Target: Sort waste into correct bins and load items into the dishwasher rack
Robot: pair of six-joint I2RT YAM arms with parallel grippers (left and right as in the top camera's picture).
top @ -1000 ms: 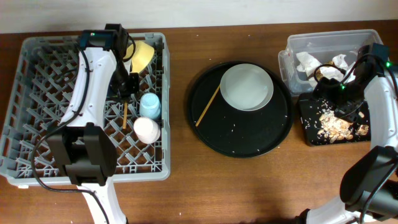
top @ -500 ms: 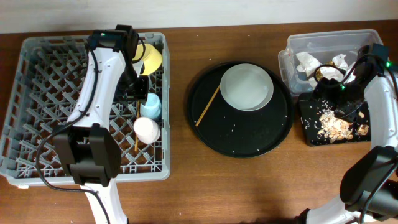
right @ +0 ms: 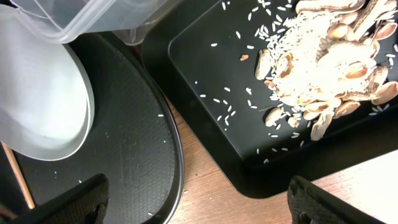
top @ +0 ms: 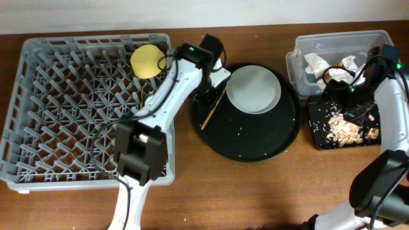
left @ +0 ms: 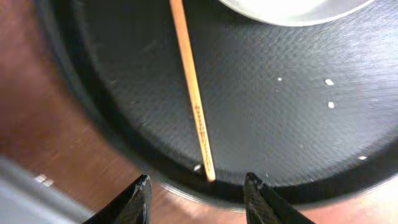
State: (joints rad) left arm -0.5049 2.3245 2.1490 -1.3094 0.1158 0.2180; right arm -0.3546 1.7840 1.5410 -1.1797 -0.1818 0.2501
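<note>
One chopstick racked: a thin wooden stick (top: 139, 99) lies among the pegs of the dishwasher rack (top: 38, 96), just near of the yellow bowl (top: 146, 61), with no gripper on it.
Cups: the white cup and blue cup that showed by the rack's right wall half a second ago are now hidden under the arm's link.
Left arm: it has swung right, out of the rack and over to the left rim of the round black tray (left: 323, 137).
Left gripper (left: 196, 186): jaws half open and empty, with a fingertip on either side of the second chopstick's near end, not yet touching it.
Second chopstick (left: 190, 93): flat on the round tray, its far end running up toward the plate (top: 254, 89).
Plate: unmoved on the tray's far side, still to be loaded.
Clear tub (top: 300, 48): the napkins (top: 316, 64) are inside, as before.
Shallow black tray (top: 316, 139): the food scraps (right: 323, 62) are heaped in it, unchanged.
Right gripper (right: 196, 186): jaws wide and empty, hanging over the shallow tray's left edge where it was a second ago.
Meaning: the waste looks sorted. What remains is likely this chopstick, then the plate.
</note>
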